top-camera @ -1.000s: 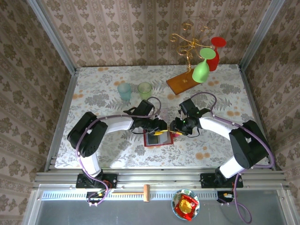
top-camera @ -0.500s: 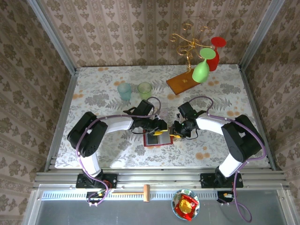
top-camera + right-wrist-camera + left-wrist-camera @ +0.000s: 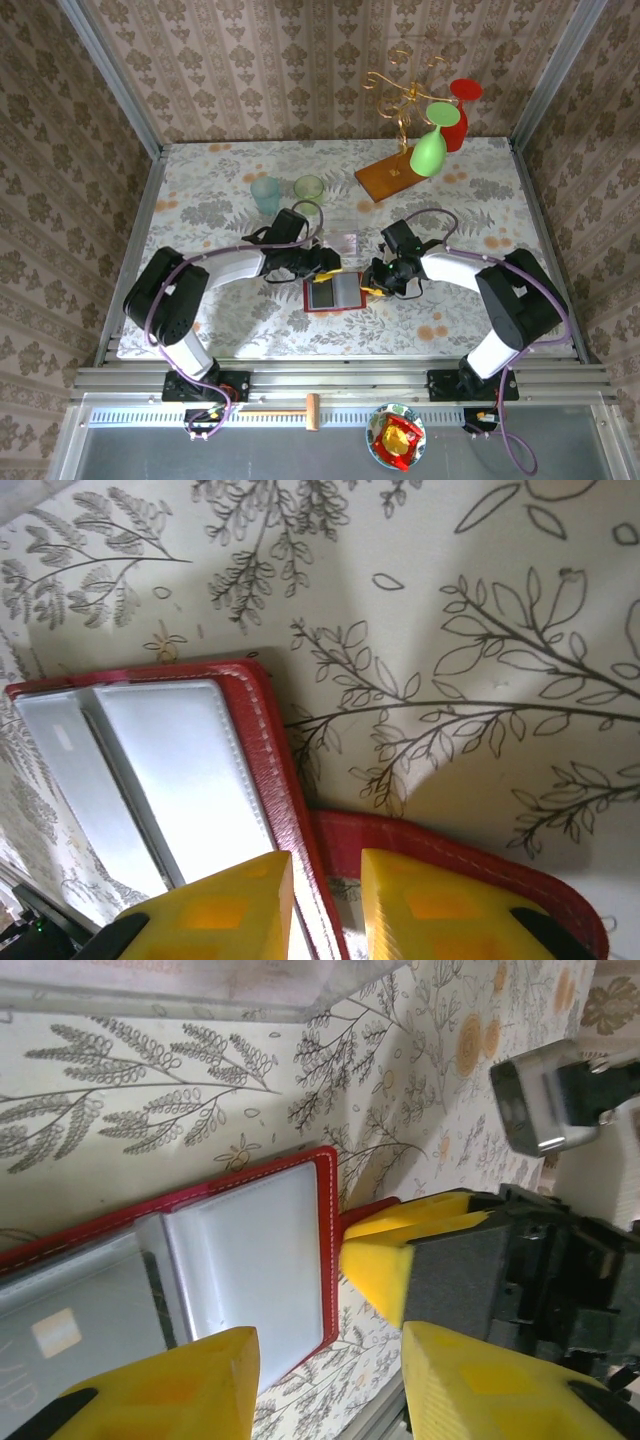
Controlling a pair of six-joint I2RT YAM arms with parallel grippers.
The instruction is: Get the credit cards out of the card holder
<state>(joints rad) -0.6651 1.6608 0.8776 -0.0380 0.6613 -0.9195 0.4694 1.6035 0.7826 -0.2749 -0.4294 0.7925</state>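
Top external: the card holder is lying open and flat on the floral bench, near the middle, red border up and clear sleeve panels showing. The left end effector is sitting just beyond the holder's far edge. The right end effector is meeting the holder's right edge. One pale card is lying on the bench just past the left end effector, apart from the holder. Farther back, a teal tumbler and a green tumbler are standing side by side. A wooden base board with a gold wire rack is sitting far right.

Left wrist: the left fingers are standing partly open with nothing between them, hanging above the holder's near corner. The right-hand sleeve panel is looking empty and pale. The neighbouring panel is holding a grey card with a small pale square on it. A yellow finger of the right end effector is touching the little red tab.

Right wrist: the right fingers are standing narrowly apart, straddling the holder's red rim where the tab joins. I cannot tell whether they are actually clamping it
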